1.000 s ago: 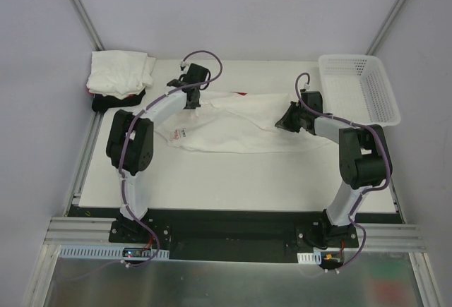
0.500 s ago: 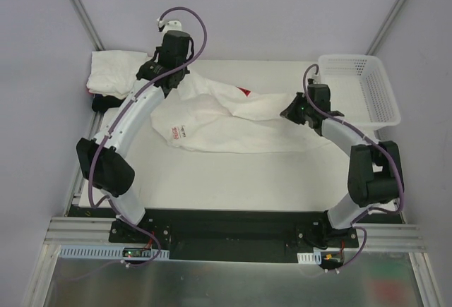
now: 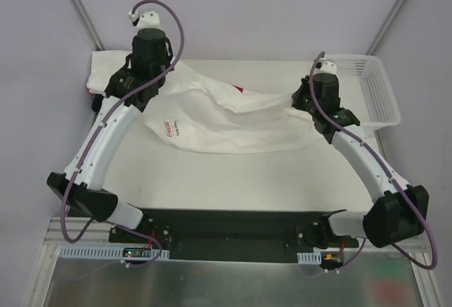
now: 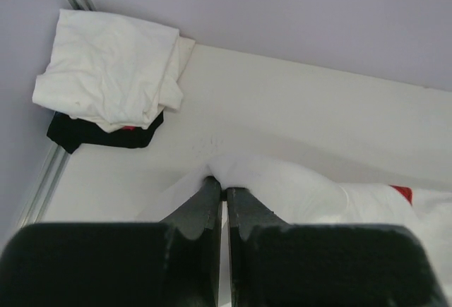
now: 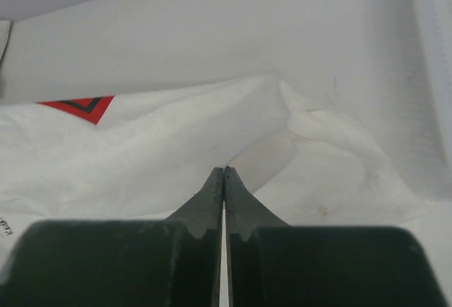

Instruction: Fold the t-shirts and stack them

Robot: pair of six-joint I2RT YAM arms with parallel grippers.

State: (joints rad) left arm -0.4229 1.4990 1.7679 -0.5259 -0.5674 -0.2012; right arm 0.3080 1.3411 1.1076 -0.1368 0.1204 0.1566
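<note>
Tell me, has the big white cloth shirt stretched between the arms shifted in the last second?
Yes. The white cloth shirt has had its left end pulled toward the far-left corner, closer to the folded white shirt stack.

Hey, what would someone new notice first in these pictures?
A white shirt with a red print is stretched across the middle of the table, pinched between the left gripper and the right gripper. A stack of folded shirts sits in the far left corner; a white basket stands far right.
</note>
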